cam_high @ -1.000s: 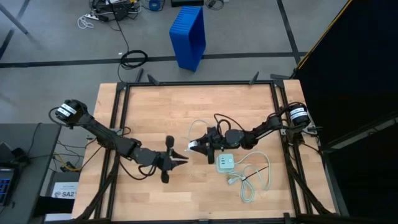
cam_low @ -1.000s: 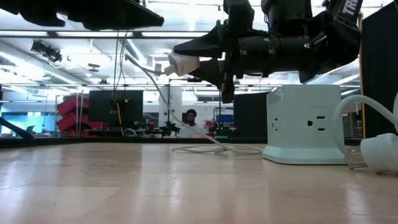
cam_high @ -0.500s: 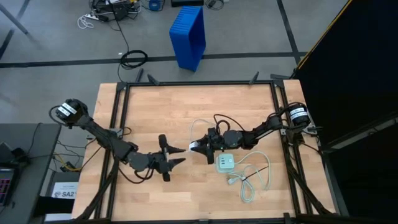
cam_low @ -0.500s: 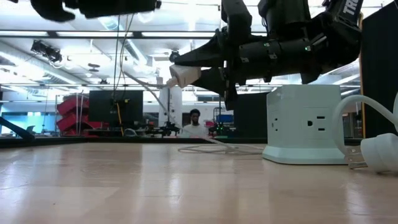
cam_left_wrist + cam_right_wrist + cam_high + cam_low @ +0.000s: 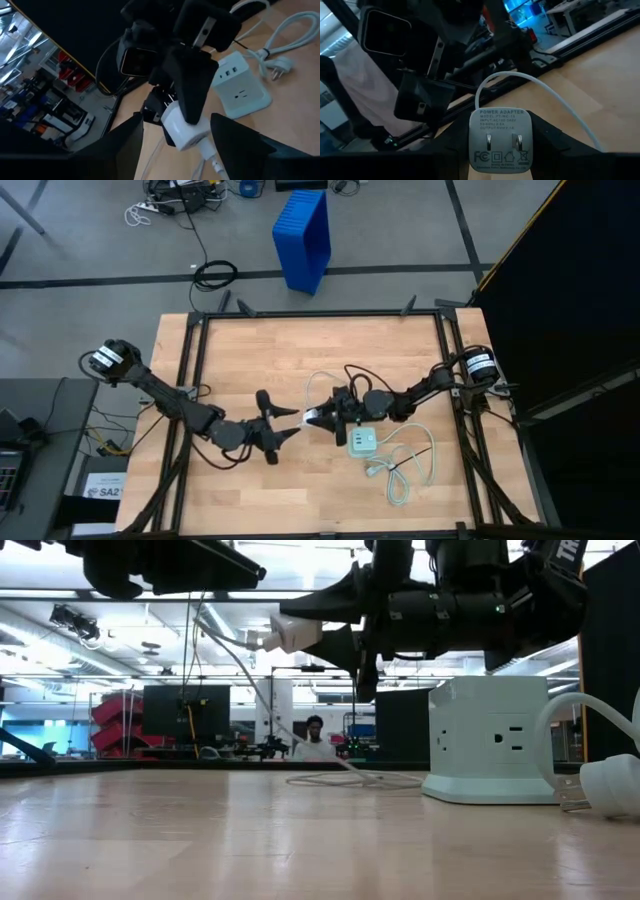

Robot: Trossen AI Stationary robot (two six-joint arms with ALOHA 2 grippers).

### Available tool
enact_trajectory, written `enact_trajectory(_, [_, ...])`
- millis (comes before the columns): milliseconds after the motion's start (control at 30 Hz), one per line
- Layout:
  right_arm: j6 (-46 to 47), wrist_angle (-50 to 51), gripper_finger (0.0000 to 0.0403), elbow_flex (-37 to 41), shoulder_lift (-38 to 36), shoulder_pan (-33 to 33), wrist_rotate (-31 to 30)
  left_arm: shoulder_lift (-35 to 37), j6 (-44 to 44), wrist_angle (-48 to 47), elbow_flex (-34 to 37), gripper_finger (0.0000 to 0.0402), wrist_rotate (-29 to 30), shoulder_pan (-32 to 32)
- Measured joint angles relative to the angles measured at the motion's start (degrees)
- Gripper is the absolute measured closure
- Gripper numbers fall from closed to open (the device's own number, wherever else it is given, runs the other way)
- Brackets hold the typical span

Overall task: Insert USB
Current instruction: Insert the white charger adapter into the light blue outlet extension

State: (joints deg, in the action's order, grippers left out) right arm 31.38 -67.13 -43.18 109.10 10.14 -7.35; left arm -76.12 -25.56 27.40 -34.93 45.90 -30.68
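My right gripper is shut on a small white power adapter, lifted over the middle of the table. The USB, a thin white cable, meets the adapter on the face toward my left gripper. From there it arcs back and down to a loop on the wood. My left gripper stands open just left of the adapter. Its fingers are on either side of the cable's end and touch nothing that I can see. My right gripper pinches the adapter's two opposite sides between its two fingers. The fingers come level from the table's right side, one above and one below the block. The adapter is clear of the table, its labelled prong face toward the wrist camera.
A pale boxy power block stands on the table just near-right of the held adapter. A thicker bundled white cord with its plug lies to the block's right. Bare wood stretches to the left and near side. A person shows far off in the room behind.
My left gripper has opened wide next to the adapter. My right gripper has kept the adapter in about the same place.
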Motion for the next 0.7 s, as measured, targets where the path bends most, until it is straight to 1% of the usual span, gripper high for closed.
enact_trajectory(133, [0.0,-0.1,0.0289,0.0,0.0,0.0,0.0,-0.9,0.0,0.0,0.0,0.0171,0.0,1.0])
enact_trajectory(267, [-0.2,-0.4,0.0290,0.0,0.0,0.0,-0.4,-3.6,0.0,0.3,0.0,0.0164,0.0,2.2])
enact_trajectory(400, [-0.7,-2.7,0.0289,0.0,0.0,0.1,-1.0,-5.9,-0.1,2.9,0.0,0.0155,0.0,3.3])
enact_trajectory(567, [-2.5,-3.9,0.0290,0.0,0.0,0.9,-3.7,-6.1,0.3,5.9,0.0,0.0139,0.0,3.4])
enact_trajectory(700, [-3.0,-4.3,0.0289,0.0,0.0,1.5,-5.7,-6.1,0.3,5.8,0.0,0.0130,0.0,3.4])
